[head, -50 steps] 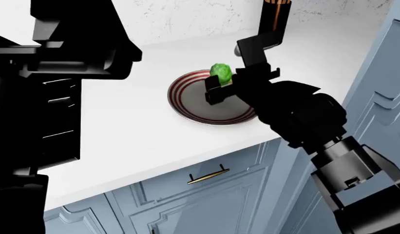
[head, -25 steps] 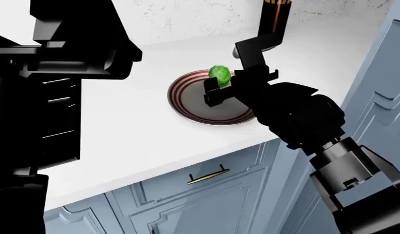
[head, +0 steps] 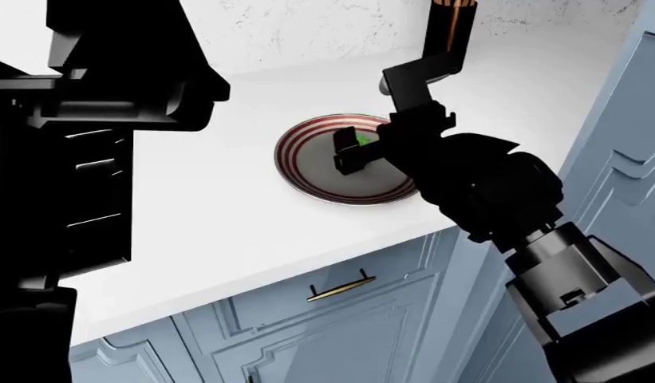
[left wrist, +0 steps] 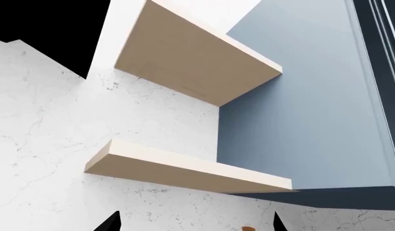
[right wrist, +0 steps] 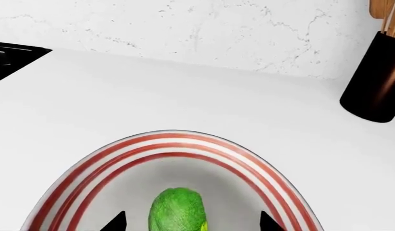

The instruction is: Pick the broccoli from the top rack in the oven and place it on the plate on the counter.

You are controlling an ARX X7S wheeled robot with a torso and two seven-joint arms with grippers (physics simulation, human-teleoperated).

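**Broccoli's down on the plate, right claw is off it**

Starting closest in: the right gripper [right wrist: 191, 222] is hanging over the plate with its two fingertips [right wrist: 114, 222] spread wide. The broccoli [right wrist: 178, 211] sits in the gap between them with daylight on both sides, so nothing is pinching it. It looks to me like it's resting on the dark grey centre of the plate [right wrist: 107, 159], inside the red rings and a bit off towards the gripper's side. In the head view you only get a sliver of green poking out behind the fingers.

On handling, my guess is it's light, stiff enough to take a squeeze, and bumpy, so it shouldn't be slippery. It's rounded though, so it could roll or pop out if pinched off-centre. If it ever needs re-grabbing, I'd go across the narrow middle with one pad on each long flank, not by the ends. Backing the fingers straight up seems the safe way not to nudge it.

Further out, the plate sits on the white counter [right wrist: 120, 96], well in from the front edge. Past that there's a black utensil holder [right wrist: 377, 91] against the marble wall [right wrist: 184, 29].

The left gripper [left wrist: 194, 222] is nowhere near any of this. Its tips are apart with nothing between them, and its camera looks up at two wooden shelves [left wrist: 184, 168].
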